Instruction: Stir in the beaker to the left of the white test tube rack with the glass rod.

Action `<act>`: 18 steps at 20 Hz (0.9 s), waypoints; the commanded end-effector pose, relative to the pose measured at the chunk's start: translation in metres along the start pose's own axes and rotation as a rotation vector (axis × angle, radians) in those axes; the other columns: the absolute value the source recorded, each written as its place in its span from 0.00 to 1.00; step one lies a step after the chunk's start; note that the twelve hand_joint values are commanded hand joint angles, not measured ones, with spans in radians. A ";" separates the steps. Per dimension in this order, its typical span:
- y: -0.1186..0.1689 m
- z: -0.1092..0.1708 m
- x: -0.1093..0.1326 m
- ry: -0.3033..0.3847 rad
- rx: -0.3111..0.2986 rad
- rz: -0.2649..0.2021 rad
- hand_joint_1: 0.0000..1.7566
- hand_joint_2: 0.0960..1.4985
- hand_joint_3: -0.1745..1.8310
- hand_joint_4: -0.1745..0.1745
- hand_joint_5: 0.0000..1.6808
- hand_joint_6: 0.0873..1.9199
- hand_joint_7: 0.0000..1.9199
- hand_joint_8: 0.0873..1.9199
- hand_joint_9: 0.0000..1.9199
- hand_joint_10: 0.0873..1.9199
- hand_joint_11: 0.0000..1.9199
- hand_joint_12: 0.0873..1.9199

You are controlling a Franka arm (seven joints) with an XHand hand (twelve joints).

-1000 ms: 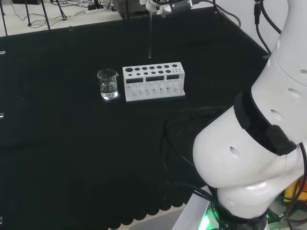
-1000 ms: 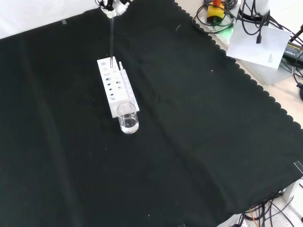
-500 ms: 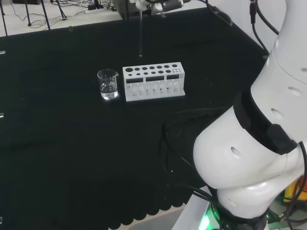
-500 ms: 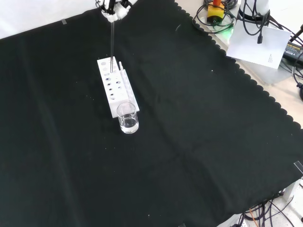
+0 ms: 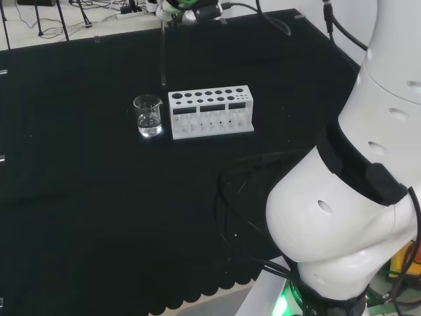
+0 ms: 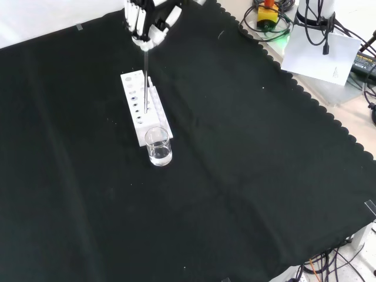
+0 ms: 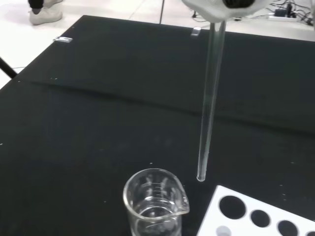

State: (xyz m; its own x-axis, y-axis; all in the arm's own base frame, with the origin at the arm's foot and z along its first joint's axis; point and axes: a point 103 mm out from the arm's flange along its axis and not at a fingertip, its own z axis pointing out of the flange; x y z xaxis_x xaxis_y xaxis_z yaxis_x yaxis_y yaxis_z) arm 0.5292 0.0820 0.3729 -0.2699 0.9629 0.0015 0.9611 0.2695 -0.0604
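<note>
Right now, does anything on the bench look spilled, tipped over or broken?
Nothing stands out. The beaker stands upright beside the white rack, the cloth around them looks dry, and the glass rod hangs whole from the hand, its tip above the beaker's rim.

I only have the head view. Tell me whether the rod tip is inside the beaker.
Observer: No. In the wrist view the glass rod ends outside the beaker rim, between it and the rack corner.
Operator: Report the grip.
Observer: In the front view the hand has its fingers curled round the rod's top end.
Operator: Check the rod's angle.
Observer: In the front view it hangs close to upright.
</note>
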 end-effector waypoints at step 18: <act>0.035 0.047 0.043 0.016 0.059 -0.109 0.87 0.63 0.09 0.00 0.68 0.19 0.54 0.47 0.62 0.51 0.70 0.18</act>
State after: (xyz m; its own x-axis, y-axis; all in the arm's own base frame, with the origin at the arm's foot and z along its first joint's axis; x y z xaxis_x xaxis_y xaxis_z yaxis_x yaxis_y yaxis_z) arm 0.5456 0.1349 0.3362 -0.3679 0.9295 0.0247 0.9239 0.3685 -0.1030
